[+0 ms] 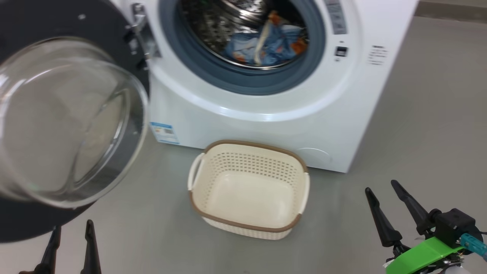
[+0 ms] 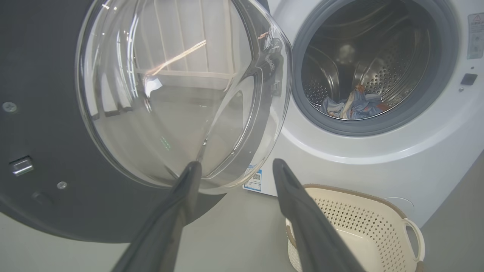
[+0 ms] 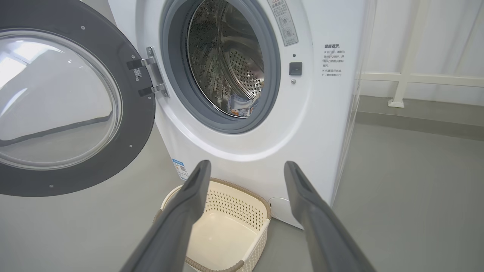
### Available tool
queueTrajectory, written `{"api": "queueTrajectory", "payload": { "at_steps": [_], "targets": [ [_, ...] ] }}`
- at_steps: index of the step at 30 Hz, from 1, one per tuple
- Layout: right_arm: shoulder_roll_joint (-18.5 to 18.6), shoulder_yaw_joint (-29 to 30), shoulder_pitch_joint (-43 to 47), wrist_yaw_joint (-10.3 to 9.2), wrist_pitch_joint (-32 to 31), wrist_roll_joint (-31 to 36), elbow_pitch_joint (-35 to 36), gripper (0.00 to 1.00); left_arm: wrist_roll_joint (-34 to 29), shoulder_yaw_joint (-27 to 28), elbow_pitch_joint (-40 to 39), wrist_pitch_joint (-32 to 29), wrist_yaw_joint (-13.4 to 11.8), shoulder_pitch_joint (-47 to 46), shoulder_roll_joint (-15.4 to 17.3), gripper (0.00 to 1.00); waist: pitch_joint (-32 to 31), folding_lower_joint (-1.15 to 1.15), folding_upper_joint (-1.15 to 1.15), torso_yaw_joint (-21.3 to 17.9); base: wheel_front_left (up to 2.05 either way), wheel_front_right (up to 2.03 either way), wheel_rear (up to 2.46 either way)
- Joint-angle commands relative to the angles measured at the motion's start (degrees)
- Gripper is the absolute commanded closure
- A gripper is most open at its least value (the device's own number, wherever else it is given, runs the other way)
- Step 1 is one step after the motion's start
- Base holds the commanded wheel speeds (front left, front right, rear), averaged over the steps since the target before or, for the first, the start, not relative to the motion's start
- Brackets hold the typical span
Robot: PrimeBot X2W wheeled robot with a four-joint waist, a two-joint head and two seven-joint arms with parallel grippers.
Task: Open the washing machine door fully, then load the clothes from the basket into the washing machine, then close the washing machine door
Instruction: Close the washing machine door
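Tapered dark left gripper (image 2: 236,163), bulging glass door (image 2: 170,94)

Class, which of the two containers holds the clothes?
The steel drum: blue clothes lie at its bottom, while the cream basket stands empty.

The right gripper (image 3: 246,166) holds its two fingers wide apart, with the basket (image 3: 236,206) between them on the floor (image 3: 408,189), just before the washing machine (image 3: 321,113). The washing machine door (image 3: 132,124) hangs swung open. The clothes (image 3: 242,105) lie low in the drum (image 3: 242,71).
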State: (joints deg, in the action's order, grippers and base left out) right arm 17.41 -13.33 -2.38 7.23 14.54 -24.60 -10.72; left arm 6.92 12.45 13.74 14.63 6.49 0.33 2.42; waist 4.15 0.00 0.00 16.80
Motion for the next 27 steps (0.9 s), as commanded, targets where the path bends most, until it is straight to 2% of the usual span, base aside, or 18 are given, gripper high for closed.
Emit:
{"api": "queueTrajectory", "payload": {
  "at_steps": [1, 4, 11, 19, 27],
  "targets": [
    [1.3, -1.4, -1.8, 0.25, 0.5, -0.1, 1.0, 0.0, 0.1, 1.9, -1.0, 0.4, -0.5, -0.2, 0.6, 0.0, -0.4, 0.0, 0.0, 4.8, 0.0, 0.0, 0.0],
    [1.3, -2.5, -2.1, 0.25, 0.5, -0.1, 0.9, 0.0, 0.3, 2.2, -0.7, 0.4, -0.6, 0.0, 0.5, 0.0, -0.5, 0.0, 0.0, 8.1, 0.0, 0.0, 0.0],
    [1.8, -3.9, -2.4, 0.25, 0.5, -0.4, 0.6, 0.0, 0.4, 2.4, -0.6, 0.4, -1.1, 0.4, 0.5, 0.0, -0.8, 0.0, 0.0, 13.1, 0.0, 0.0, 0.0],
    [2.4, -7.7, -5.4, 0.25, 0.5, -1.0, -0.3, 0.0, 2.8, 3.1, -2.4, 0.4, -2.8, 2.2, 0.5, 0.0, 0.1, 0.0, 0.0, 13.9, 0.0, 0.0, 0.0],
    [2.7, -9.0, -6.7, 0.25, 0.5, -1.6, -0.9, 0.0, 4.1, 2.6, -3.5, 0.4, -4.0, 3.0, 0.5, 0.0, 0.6, 0.0, 0.0, 14.1, 0.0, 0.0, 0.0]
  ]
}}
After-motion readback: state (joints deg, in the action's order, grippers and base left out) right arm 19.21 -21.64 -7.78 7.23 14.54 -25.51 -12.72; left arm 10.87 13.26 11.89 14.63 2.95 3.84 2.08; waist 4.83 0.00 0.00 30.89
